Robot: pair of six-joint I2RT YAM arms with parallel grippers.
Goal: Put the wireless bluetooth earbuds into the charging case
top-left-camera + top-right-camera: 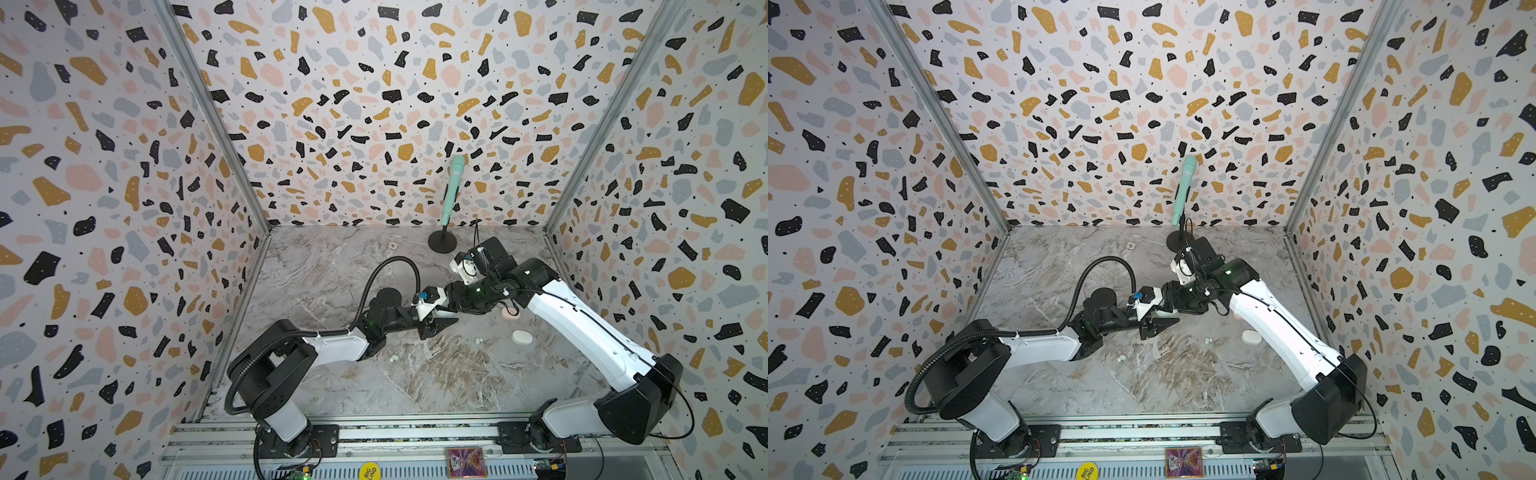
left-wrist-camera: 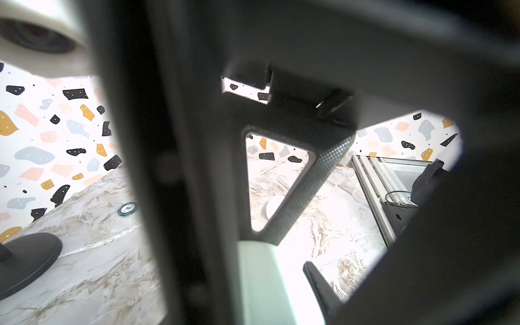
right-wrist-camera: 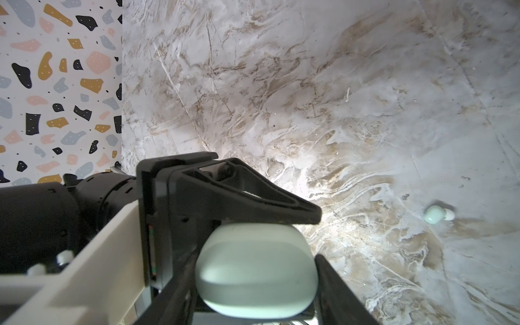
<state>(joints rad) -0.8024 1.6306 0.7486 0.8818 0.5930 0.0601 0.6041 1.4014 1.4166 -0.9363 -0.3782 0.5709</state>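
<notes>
My right gripper (image 3: 256, 267) is shut on a pale mint charging case (image 3: 256, 275), held above the table's middle. My left gripper (image 2: 270, 281) meets it from the left, and one of its black fingers (image 3: 253, 197) rests on the case's upper edge; whether its jaws grip is not visible. In both top views the grippers (image 1: 444, 322) (image 1: 1167, 323) touch tip to tip and hide the case. Wireless bluetooth earbuds lie loose on the marble: two single mint ones with white tips (image 1: 392, 357) (image 1: 1121, 358), lying apart.
A white case (image 1: 522, 337) (image 1: 1252, 336) lies shut to the right of the mint earbuds. A pink case (image 1: 510, 313) shows partly under the right arm. A mint microphone (image 1: 453, 187) stands on a black stand (image 1: 442, 241) at the back. A poker chip (image 2: 128, 208) lies near it.
</notes>
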